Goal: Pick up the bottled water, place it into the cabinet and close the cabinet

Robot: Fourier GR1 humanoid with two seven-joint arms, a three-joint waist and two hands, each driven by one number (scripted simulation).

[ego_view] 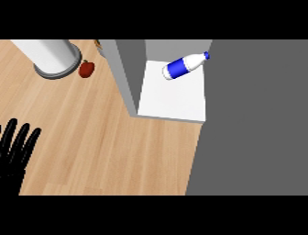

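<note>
The bottle is already lying on its side on the white shelf inside the cabinet, with its cap pointing to the upper right. So the step in hand is judged to be the closing of the cabinet. The large grey panel at the right is probably the open door, although this cannot be told with certainty. To do this step well, the door should be pushed with straight fingers near its free edge, and the swing should be followed until the door meets the cabinet front. The bottle should not be touched, because it is round and could roll off the shelf.

The bottle is seen as white with a wide blue label around its middle and a small blue cap.

The left hand is resting at the lower left edge over the wooden floor, its fingers straight and spread apart, holding nothing. The right hand is not seen.
</note>
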